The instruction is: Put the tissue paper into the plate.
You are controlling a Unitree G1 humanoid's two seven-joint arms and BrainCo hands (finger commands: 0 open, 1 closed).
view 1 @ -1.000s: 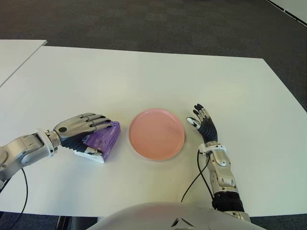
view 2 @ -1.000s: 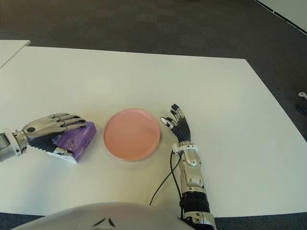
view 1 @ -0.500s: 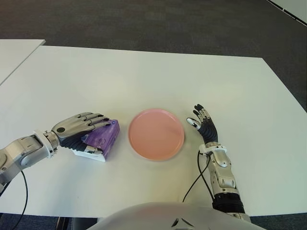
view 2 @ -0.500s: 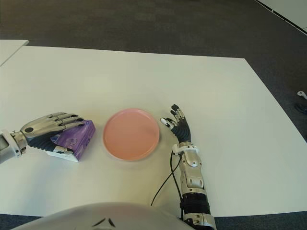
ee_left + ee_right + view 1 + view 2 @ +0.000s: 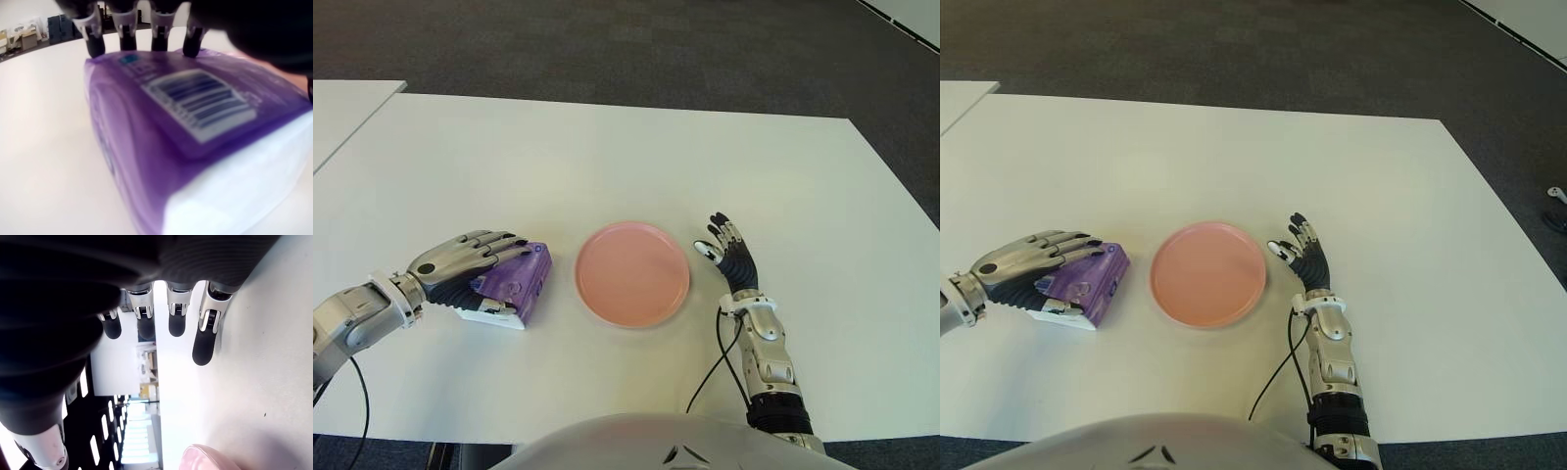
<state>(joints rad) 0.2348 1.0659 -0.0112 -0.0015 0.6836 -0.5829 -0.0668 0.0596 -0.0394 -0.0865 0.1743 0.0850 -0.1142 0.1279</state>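
Note:
The tissue paper is a purple plastic pack [image 5: 521, 282] with a white end, sitting on the white table [image 5: 607, 157] just left of the pink plate [image 5: 631, 274]. My left hand [image 5: 499, 274] covers it from the left. Its four fingers [image 5: 124, 34] reach across the top to the far edge, and the thumb presses the near side. The left wrist view is filled by the tissue pack [image 5: 195, 112], barcode up. The plate holds nothing. My right hand [image 5: 724, 245] shows just right of the plate with its fingers straight and spread, holding nothing.
A black cable [image 5: 710, 367] runs along the right forearm toward the table's near edge. A second white table [image 5: 342, 108] stands at the far left. Dark carpet [image 5: 636, 49] lies beyond the far edge.
My left hand has drawn a little to the left, and the pack has shifted left with it, widening the gap to the plate. The right hand has not moved.

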